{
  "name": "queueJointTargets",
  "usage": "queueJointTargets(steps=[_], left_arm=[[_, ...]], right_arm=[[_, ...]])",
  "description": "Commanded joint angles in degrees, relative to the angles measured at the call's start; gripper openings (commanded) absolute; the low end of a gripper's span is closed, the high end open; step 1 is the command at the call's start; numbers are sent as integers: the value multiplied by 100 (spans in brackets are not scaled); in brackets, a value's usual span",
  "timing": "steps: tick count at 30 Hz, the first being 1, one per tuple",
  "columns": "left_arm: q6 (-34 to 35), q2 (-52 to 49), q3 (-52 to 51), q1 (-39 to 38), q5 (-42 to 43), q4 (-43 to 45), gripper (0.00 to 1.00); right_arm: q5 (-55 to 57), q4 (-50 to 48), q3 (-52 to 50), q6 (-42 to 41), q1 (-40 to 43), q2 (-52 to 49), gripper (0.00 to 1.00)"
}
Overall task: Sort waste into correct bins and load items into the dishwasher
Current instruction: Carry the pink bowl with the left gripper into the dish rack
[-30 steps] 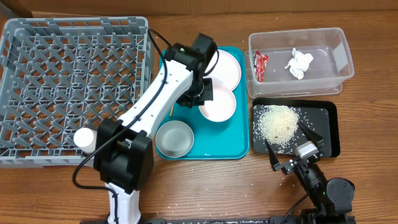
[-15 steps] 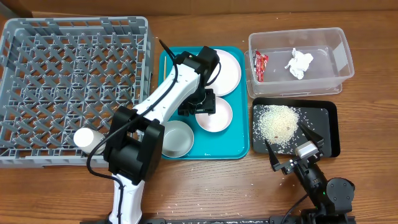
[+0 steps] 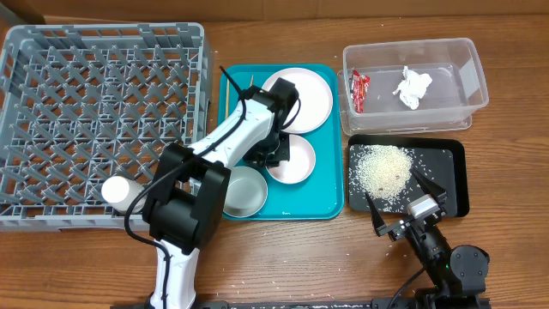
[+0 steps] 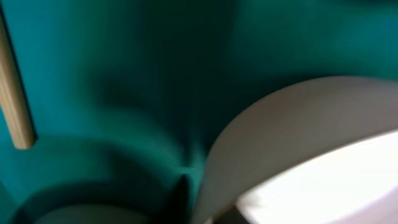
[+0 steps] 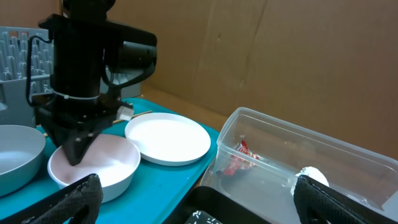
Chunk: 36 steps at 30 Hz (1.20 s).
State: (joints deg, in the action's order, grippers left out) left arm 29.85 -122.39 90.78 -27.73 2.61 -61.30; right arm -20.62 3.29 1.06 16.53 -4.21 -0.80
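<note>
1. Since a second ago the left arm has swung closer over the teal tray (image 3: 330,204). The small bowl (image 3: 296,161) has slid with it, away from the plate (image 3: 310,94) toward the tray's middle.
2. The left claw (image 5: 76,155) appears pinched on the bowl's rim, on the side facing the grey bowl (image 3: 242,190). The left wrist view is too blurred to confirm this, showing only the bowl wall, the tray and a chopstick (image 4: 13,93).
3. A rim grip probably lets the bowl be lifted and stood on edge in the rack (image 3: 94,112), left of the tray.
4. The right claw (image 3: 401,199) is spread and empty, parked right of the tray, likely to keep clear.
5. The waste looks sorted right of the tray: wrapper (image 3: 358,90) and tissue (image 3: 413,87) are in the tub (image 3: 467,103), and rice (image 3: 382,167) is on the black tray (image 3: 448,176).
</note>
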Motion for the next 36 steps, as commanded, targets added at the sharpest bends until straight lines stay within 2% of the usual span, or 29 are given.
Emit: queueJointTargets(steps=[1, 5, 7, 10, 17, 19, 23, 29, 36], left_arm=[[-7, 74, 103, 170, 181, -48, 4], [-7, 284, 605, 306, 44, -590, 4], [2, 527, 1088, 378, -511, -1167, 4], [188, 841, 1576, 468, -1749, -1818, 4], [1154, 1394, 1792, 787, -5807, -2846, 4], [1346, 1392, 1735, 933, -6422, -2977, 4], [1519, 1362, 1534, 1292, -7064, -2728, 4], [1491, 1078, 1381, 1681, -7458, -2243, 4], [997, 219, 1381, 1709, -7781, -1707, 4]], right_arm=[[-4, -15, -59, -22, -26, 42, 100], [-4, -15, -59, -20, -26, 42, 100], [-4, -15, -59, -22, -26, 42, 100], [-4, -15, -59, -22, -26, 42, 100], [-4, -15, -59, -22, -26, 42, 100], [-4, -15, -59, -20, -26, 42, 100], [-4, -15, -59, -22, -26, 42, 100], [-4, -15, -59, -22, -26, 42, 100], [-4, -15, -59, -20, -26, 42, 100]])
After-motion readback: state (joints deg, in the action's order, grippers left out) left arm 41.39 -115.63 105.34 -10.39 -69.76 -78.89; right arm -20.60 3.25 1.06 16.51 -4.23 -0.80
